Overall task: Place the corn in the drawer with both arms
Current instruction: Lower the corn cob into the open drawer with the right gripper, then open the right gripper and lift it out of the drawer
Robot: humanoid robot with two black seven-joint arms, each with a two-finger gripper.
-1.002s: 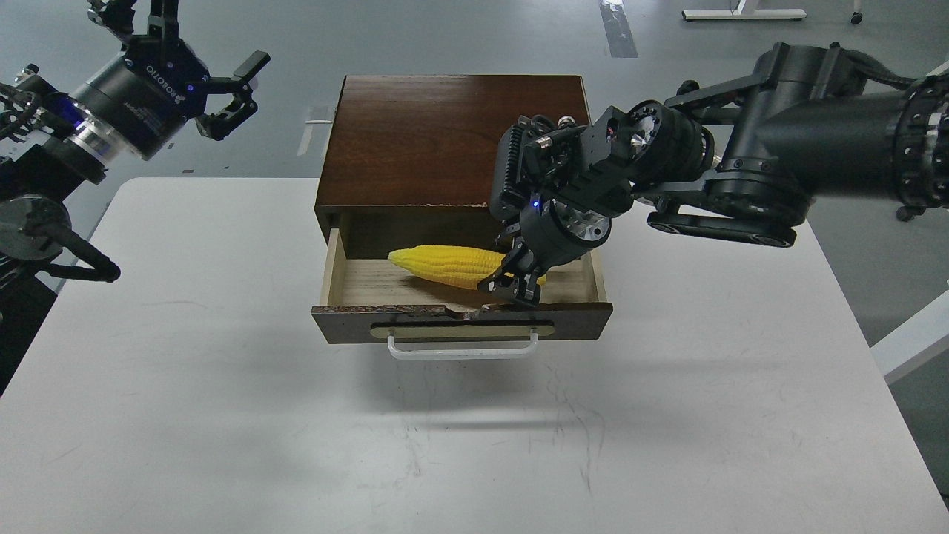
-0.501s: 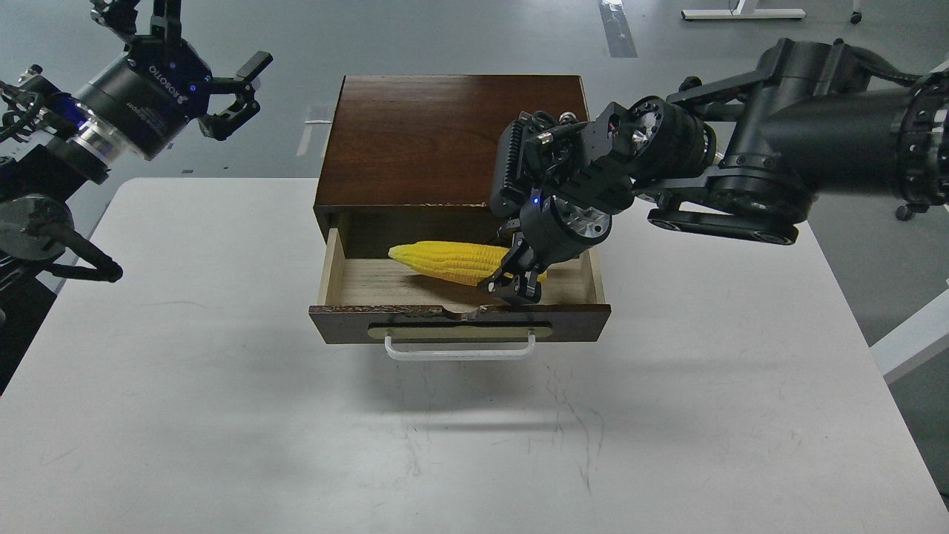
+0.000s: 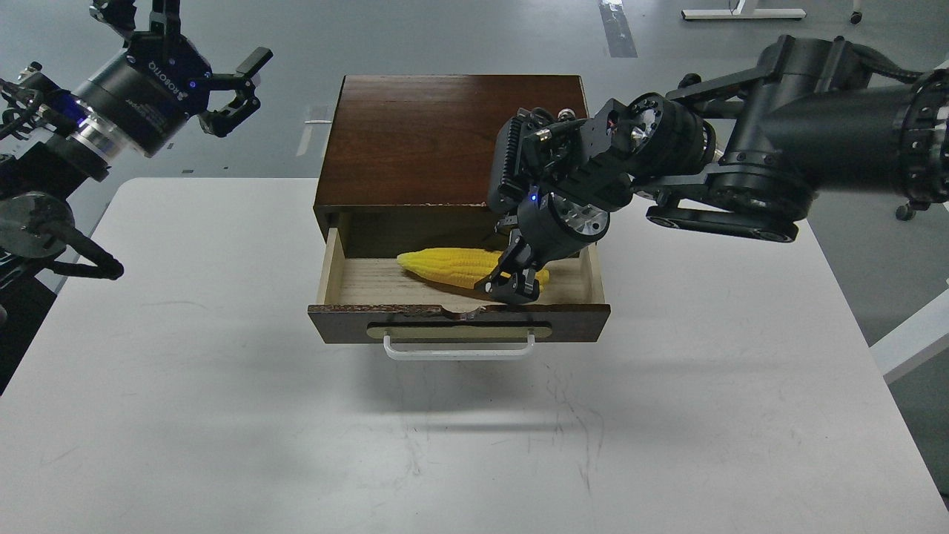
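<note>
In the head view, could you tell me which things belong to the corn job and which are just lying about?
Job:
corn
drawer
right gripper
left gripper

Lying about:
table, only the support
white frame on the floor

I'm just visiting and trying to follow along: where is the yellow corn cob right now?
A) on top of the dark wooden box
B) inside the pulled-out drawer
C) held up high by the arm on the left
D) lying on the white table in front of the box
B: the corn lies on the pale wood floor of the open drawer, with the right gripper down at its thick end.
</note>
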